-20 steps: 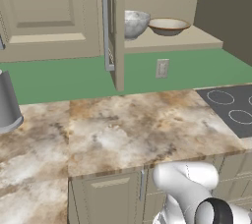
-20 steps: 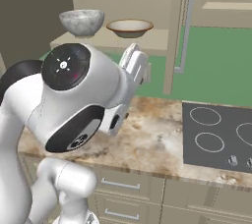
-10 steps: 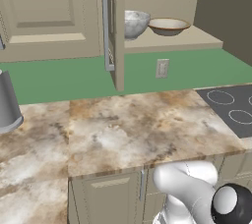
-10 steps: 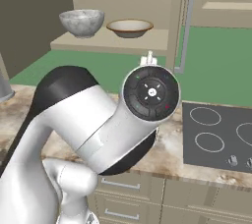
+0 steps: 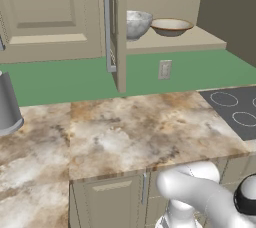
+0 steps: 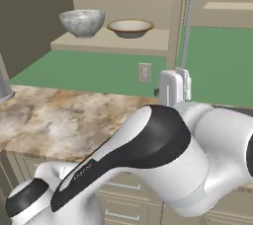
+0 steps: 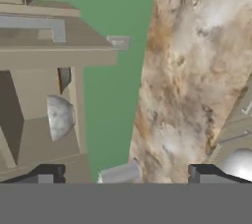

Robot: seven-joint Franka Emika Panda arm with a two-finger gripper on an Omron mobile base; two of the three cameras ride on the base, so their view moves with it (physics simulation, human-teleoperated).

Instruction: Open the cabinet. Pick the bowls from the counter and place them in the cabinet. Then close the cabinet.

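Bowls: grey-white bowl (image 5: 135,23) and cream bowl (image 5: 171,26) both sit side by side on the cabinet (image 5: 165,43) shelf
Door: stands open; closing it remains
Gripper (image 7: 123,173): jaws spread wide, holding nothing

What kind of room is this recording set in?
A rendered kitchen, most likely: a marbled stone counter, a dark stovetop beside it, and an open wall cabinet holding two bowls.

Both bowls (image 5: 136,23) sit side by side in the open cabinet (image 5: 172,42), apparently upright; counter (image 5: 125,127) marbled.
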